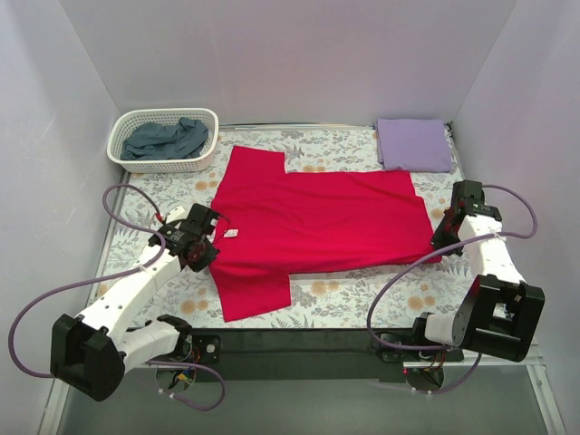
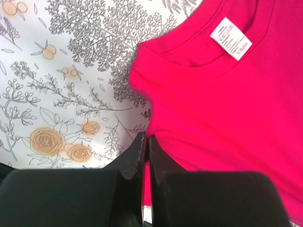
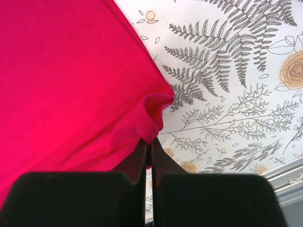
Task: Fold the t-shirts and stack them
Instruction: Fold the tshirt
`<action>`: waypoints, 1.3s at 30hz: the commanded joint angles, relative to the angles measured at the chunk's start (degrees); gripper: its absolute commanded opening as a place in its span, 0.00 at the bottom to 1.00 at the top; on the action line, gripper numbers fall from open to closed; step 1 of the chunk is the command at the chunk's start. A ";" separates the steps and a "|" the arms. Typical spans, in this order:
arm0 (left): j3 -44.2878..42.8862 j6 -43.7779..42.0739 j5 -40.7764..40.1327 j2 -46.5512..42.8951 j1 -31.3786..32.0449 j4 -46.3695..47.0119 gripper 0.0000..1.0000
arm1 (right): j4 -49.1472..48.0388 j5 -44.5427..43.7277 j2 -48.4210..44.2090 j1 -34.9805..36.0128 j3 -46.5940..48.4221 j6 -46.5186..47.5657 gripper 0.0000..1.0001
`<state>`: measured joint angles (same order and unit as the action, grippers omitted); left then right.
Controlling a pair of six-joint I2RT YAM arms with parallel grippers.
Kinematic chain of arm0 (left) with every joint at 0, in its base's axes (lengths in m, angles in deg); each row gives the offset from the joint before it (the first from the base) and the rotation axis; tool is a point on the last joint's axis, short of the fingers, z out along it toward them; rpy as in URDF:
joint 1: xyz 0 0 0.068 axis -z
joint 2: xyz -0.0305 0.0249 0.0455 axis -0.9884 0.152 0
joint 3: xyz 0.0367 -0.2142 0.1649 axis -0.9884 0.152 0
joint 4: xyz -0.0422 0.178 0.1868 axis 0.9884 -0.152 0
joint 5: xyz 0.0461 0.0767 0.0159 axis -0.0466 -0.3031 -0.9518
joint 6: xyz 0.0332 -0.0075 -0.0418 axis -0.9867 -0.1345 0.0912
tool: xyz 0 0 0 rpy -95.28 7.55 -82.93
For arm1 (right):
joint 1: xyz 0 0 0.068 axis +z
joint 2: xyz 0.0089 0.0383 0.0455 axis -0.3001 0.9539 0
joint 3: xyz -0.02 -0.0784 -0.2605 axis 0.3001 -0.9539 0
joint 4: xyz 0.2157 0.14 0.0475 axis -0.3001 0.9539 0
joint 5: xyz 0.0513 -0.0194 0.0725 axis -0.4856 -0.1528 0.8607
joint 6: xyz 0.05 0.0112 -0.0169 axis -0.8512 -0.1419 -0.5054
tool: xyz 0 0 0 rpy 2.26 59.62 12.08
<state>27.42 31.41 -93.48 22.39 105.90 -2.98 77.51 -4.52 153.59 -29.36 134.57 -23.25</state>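
The crimson red t-shirt (image 1: 313, 217) lies spread on the floral table cover, collar to the left, hem to the right. My left gripper (image 1: 210, 245) is shut on its shoulder edge just below the collar; the left wrist view shows red cloth (image 2: 222, 99) pinched between the fingers and the white neck label (image 2: 230, 39). My right gripper (image 1: 439, 241) is shut on the near hem corner, seen as puckered red cloth (image 3: 71, 94) in the right wrist view. The lavender t-shirt (image 1: 413, 144) lies folded at the back right. The slate blue-grey t-shirt (image 1: 166, 140) lies crumpled in the basket.
A white lattice basket (image 1: 207, 156) stands at the back left. White walls close in the left, back and right. The floral cover (image 1: 353, 294) reaches the table's near edge, where the arm bases and cables sit.
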 commanded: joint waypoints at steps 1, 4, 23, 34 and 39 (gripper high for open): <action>-2.91 -2.94 -2.60 1.62 -1.09 2.31 0.00 | -2.96 -1.33 1.82 0.03 3.09 1.18 0.01; -3.70 -4.44 -2.69 2.51 -2.14 3.71 0.00 | -3.31 -1.15 4.19 -0.05 4.32 1.44 0.01; -3.26 -10.68 -1.29 10.06 -8.21 12.68 0.00 | -6.56 2.28 15.18 0.03 9.33 -0.49 0.01; -1.33 -11.39 -0.76 13.41 -8.73 16.64 0.00 | -9.91 3.95 20.01 -0.05 9.95 -1.11 0.03; -0.45 -11.30 -0.76 14.81 -8.73 18.22 0.00 | -11.66 4.82 20.90 0.03 9.51 -1.28 0.07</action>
<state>26.20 20.92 -92.15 36.81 97.85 13.78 68.88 0.53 174.29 -29.32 142.02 -24.04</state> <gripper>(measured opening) 0.030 0.061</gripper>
